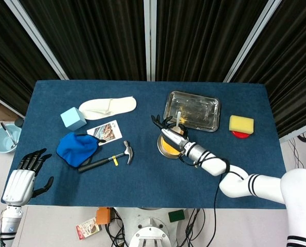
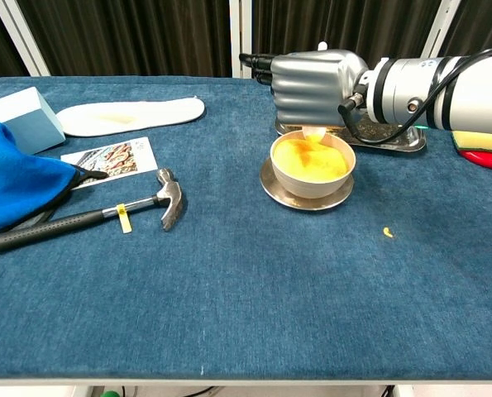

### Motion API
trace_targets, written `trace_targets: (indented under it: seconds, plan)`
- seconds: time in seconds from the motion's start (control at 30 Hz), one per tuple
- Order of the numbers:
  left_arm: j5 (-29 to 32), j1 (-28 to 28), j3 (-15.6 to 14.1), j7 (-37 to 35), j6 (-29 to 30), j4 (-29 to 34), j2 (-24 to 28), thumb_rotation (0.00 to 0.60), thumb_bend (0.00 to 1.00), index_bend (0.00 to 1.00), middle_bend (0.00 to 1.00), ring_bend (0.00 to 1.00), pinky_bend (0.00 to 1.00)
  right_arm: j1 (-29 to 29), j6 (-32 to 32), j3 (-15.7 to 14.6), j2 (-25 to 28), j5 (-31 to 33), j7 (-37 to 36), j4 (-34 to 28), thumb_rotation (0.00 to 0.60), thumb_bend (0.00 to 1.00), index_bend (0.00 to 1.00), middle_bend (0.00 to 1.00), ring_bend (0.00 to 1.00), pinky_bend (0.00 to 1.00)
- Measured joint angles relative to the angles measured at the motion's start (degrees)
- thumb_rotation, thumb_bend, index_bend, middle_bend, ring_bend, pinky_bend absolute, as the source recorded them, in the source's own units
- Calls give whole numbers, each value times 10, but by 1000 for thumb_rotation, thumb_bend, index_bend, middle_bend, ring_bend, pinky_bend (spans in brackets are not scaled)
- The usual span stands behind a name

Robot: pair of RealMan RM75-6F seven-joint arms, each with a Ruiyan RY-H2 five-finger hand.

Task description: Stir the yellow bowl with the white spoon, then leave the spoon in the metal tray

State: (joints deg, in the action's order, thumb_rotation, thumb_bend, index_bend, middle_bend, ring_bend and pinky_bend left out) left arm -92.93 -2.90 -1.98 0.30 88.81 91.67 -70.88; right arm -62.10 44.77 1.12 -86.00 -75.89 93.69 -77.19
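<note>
Two hands on the rig, only one working. Right hand [image 2: 316, 83] hovers over the yellow bowl [image 2: 312, 163], fingers curled down around the white spoon [image 1: 178, 120]; handle pokes up out of the fist toward the metal tray [image 1: 192, 109] in head view, and a bit of the spoon's pale lower end shows just under the hand at the bowl's far rim in chest view. So it's clamped on the spoon, spoon end tipped over the yellow stuff. Left hand [image 1: 20, 181] hangs off the near-left table corner, fingers apart, holding nothing.

Step in hand, as I read it: tipping a spoonful back into the bowl. To do it well: keep the spoon end just above the liquid surface, tip it out inside the rim, slow, w/o pushing on the wall. Bowl sits on a saucer [image 2: 305, 193] and looks light, so side force could skid it or slop contents. One yellow speck [image 2: 387, 232] lies on the cloth to the right of the bowl, so spills are a real risk. Keep grip firm; the handle is thin and could twist in the fist.

Tray lies just behind the bowl, nearly touching the saucer from the chest cam, so the drop-off afterwards is a short carry back and a low release.
</note>
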Motion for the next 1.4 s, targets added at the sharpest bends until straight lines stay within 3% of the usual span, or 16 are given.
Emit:
trace_targets:
  seconds: [0.3,0.57,1.07,1.4]
  plan:
    - [0,4,-1,-5,2,-5,-2,529,331,171,85,107,132,-1,9,-16,-21,2,22,2,600,571,800,403,149,0]
    - [-1,2,0,-3,0,-5,-3,527,331,171,85,107,132,5,23,-21,-27,-5,-9,-12,600,571,812,403,150,0]
    - [-3,-4,4,11,-7,9,0,528,331,171,86,107,131,65,79,4,-23,33,-204,-26,600,570,825,412,162,0]
    - [-5,-7,4,30,-10,27,7,530,331,171,86,107,131,104,88,40,-37,96,-368,-10,600,570,827,413,169,0]
